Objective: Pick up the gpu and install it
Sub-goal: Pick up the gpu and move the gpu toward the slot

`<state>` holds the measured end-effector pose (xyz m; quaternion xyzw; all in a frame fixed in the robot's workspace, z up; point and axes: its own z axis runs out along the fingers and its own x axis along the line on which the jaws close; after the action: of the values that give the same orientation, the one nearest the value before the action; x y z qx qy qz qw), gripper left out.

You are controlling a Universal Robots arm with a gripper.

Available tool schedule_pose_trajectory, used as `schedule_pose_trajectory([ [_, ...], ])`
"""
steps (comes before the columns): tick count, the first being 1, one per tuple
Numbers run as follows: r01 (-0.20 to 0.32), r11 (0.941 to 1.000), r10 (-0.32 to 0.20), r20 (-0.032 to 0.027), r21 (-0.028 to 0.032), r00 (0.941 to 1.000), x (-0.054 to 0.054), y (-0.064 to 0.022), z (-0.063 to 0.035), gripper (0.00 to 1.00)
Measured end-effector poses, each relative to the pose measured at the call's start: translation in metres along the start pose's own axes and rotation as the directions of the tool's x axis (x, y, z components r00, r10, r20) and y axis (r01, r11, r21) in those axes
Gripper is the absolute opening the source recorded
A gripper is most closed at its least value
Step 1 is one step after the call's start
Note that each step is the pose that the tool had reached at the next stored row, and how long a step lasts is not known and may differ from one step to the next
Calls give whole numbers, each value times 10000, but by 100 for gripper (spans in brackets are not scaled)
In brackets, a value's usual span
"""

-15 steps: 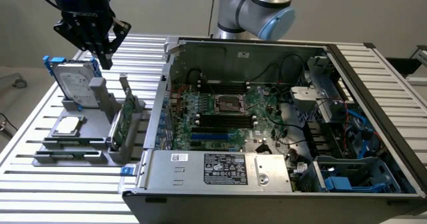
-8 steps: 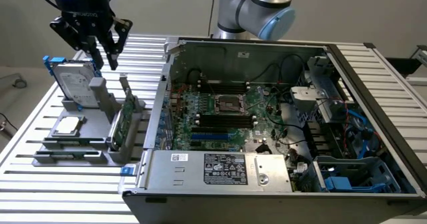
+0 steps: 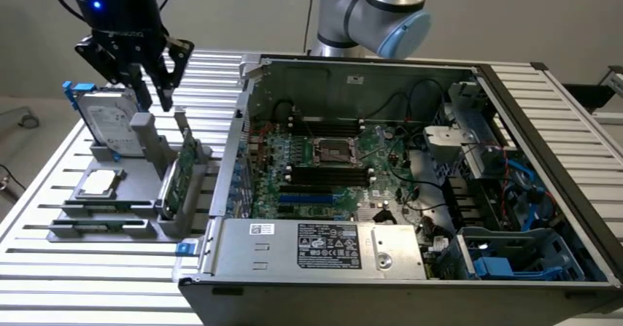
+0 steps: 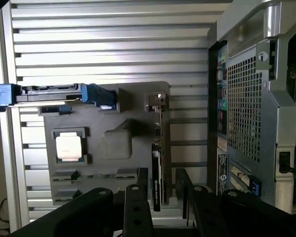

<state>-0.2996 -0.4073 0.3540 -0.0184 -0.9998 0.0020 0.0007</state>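
Gripper (image 3: 156, 96) released, empty. Gpu (image 3: 180, 176) on edge at 6 o'clock, exterior view; long axis 12-to-6.

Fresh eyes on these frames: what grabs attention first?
The opened computer case dominates the exterior view's centre and right, its green motherboard exposed. At that view's left, the black gripper hangs open above a grey holder. There the gpu stands on edge, with a silver hard drive on blue rails propped nearby.
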Motion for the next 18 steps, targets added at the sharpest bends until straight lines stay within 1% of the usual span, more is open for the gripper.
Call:
schedule_pose_trajectory([
  [8,106,9999,-106,0,0,9999,-1,-35,146,36],
  [18,360,9994,-360,1,1,9994,-2,-53,328,36],
])
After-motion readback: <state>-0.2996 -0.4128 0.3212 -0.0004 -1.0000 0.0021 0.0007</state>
